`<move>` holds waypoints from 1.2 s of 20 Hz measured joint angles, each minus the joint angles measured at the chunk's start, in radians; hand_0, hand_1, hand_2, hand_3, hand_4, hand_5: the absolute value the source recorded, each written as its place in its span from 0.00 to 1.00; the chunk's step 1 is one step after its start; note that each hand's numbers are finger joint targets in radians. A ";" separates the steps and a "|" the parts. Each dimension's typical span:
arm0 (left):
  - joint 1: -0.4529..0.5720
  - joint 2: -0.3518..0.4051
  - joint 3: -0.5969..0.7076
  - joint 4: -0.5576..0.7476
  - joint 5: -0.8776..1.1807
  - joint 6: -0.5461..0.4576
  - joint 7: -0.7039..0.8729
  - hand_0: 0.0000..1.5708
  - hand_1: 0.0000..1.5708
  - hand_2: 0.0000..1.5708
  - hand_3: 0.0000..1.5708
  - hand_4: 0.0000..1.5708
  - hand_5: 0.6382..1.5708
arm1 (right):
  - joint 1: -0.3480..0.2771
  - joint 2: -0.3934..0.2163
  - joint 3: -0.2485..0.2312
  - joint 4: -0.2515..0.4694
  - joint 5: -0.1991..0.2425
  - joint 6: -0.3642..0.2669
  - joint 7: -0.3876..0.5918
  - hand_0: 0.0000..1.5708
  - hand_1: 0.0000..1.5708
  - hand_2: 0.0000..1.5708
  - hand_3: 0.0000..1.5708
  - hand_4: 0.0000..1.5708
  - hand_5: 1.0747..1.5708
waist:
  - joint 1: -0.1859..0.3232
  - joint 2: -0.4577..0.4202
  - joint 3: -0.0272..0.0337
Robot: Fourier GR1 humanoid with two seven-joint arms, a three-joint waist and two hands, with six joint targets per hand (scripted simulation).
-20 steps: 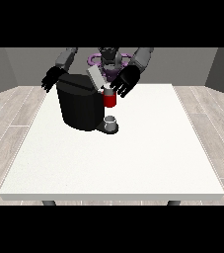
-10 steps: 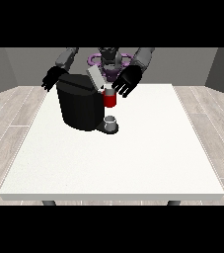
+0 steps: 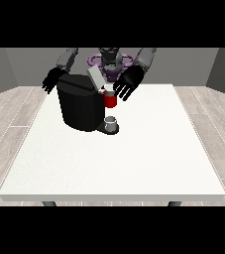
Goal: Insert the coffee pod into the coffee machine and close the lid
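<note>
The raised grey lid flap [image 3: 95, 77] tops the black boxy coffee machine [image 3: 79, 101] at the table's far left. Probably light and stiff (hinged); press its upper end. The hand at the view's right [image 3: 127, 83] hovers spread, holding nothing.

Big white square worktop [image 3: 119, 163], matte, fills most of view; two dark legs [image 3: 48, 203] visible under near edge. Floor [image 3: 210, 119]: light grey-beige wood-look planks, both sides of worktop. Bkgd walls [image 3: 29, 62] plain grey, darker toward rt corner. Even, soft light, faint shadows on worktop. No windows seen.
</note>
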 measured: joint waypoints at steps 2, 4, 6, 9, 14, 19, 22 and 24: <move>-0.001 0.010 -0.008 0.002 -0.014 -0.006 -0.003 0.00 0.00 0.00 0.00 0.00 1.00 | -0.008 -0.003 0.003 -0.005 -0.001 0.002 0.018 0.00 0.00 0.00 0.00 0.22 1.00 | -0.006 0.001 0.0001; -0.001 0.021 -0.006 0.009 -0.017 -0.018 -0.006 0.00 0.00 0.00 0.00 0.00 1.00 | 0.001 -0.003 0.012 -0.011 0.004 0.005 0.023 0.00 0.00 0.00 0.00 0.22 1.00 | -0.013 -0.002 -0.0002; 0.002 0.014 -0.015 0.010 -0.029 -0.026 0.010 0.00 0.00 0.00 0.00 0.00 1.00 | 0.013 -0.001 0.013 -0.003 0.007 0.003 0.021 0.00 0.00 0.00 0.00 0.22 1.00 | -0.012 -0.016 -0.0007; 0.007 0.011 -0.018 0.008 -0.034 -0.032 0.003 0.00 0.00 0.00 0.00 0.00 1.00 | 0.027 0.011 0.023 0.001 0.019 -0.010 0.010 0.00 0.00 0.00 0.00 0.24 1.00 | -0.004 -0.026 -0.0009; 0.019 0.000 -0.021 0.002 -0.039 -0.065 0.020 0.00 0.00 0.00 0.00 0.00 1.00 | 0.057 0.007 0.009 0.023 0.005 0.002 -0.014 0.00 0.00 0.00 0.00 0.25 1.00 | 0.012 -0.066 -0.0017; 0.052 -0.022 -0.017 -0.011 -0.038 -0.063 0.026 0.00 0.00 0.00 0.00 0.00 1.00 | 0.080 0.000 -0.001 0.022 -0.010 0.013 -0.014 0.00 0.00 0.00 0.00 0.25 1.00 | 0.028 -0.107 -0.0022; 0.089 -0.046 0.000 -0.021 -0.017 -0.054 0.026 0.00 0.00 0.00 0.00 0.00 1.00 | 0.117 0.004 -0.004 0.023 -0.020 0.023 -0.033 0.00 0.00 0.00 0.00 0.27 1.00 | 0.044 -0.139 -0.0023; 0.124 -0.068 0.025 -0.024 0.017 -0.054 0.016 0.00 0.00 0.00 0.00 0.00 1.00 | 0.137 0.000 -0.012 0.021 -0.027 0.025 -0.031 0.00 0.00 0.00 0.00 0.25 1.00 | 0.065 -0.172 -0.0023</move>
